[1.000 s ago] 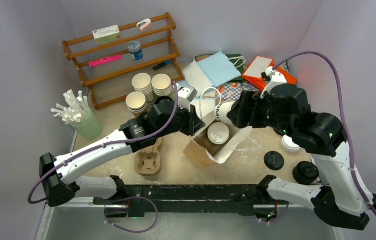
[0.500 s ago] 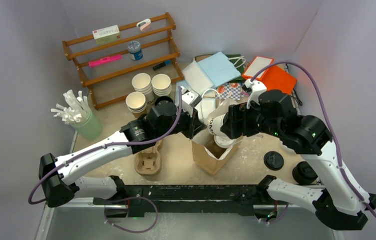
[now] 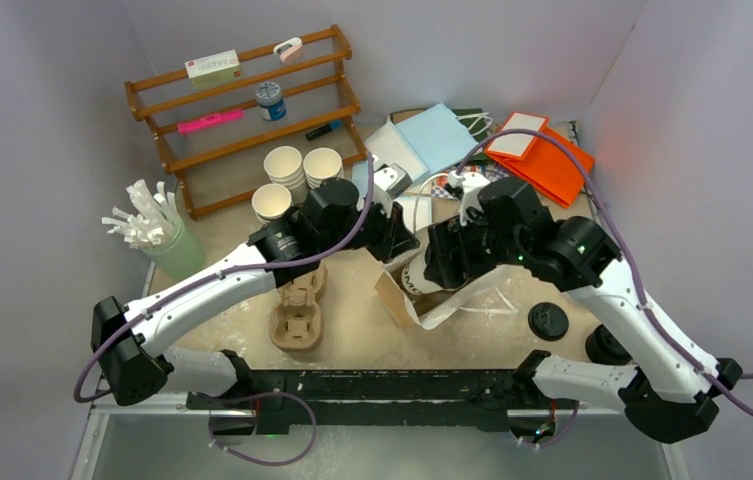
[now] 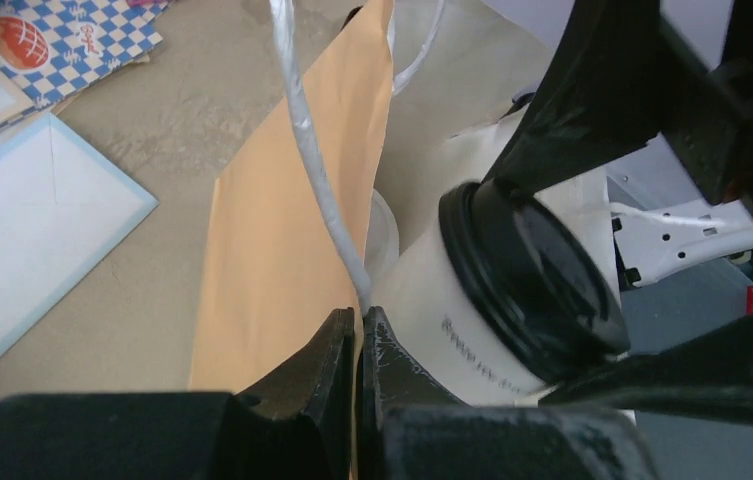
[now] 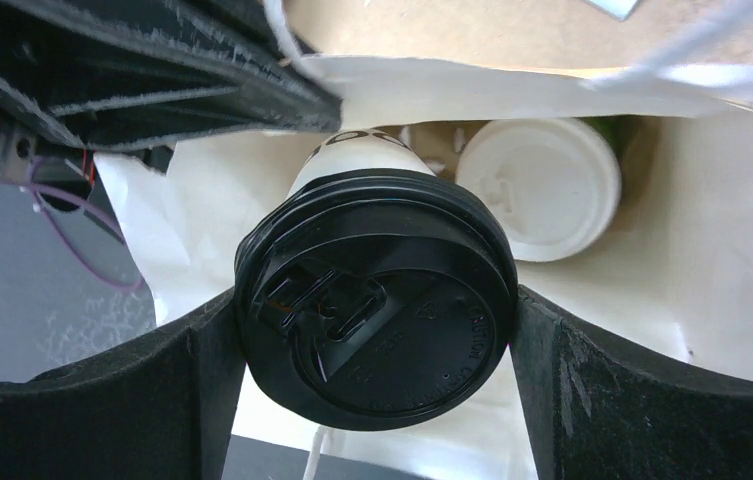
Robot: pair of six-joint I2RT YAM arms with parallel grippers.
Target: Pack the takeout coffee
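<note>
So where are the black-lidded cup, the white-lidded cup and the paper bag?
black-lidded cup (image 5: 377, 300), right wrist view, centre of its lid.
white-lidded cup (image 5: 542, 190), right wrist view, top of its lid.
paper bag (image 4: 262, 280), left wrist view, its brown outer wall.

Wooden rack (image 3: 247, 115), pulp tray (image 3: 297, 318), straw holder (image 3: 174, 252), orange pouch (image 3: 552, 160)

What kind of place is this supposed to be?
Probably a mock takeout-coffee counter staged on a test table: stacked paper cups, a pulp cup tray, and a paper bag holding a lidded cup.
</note>
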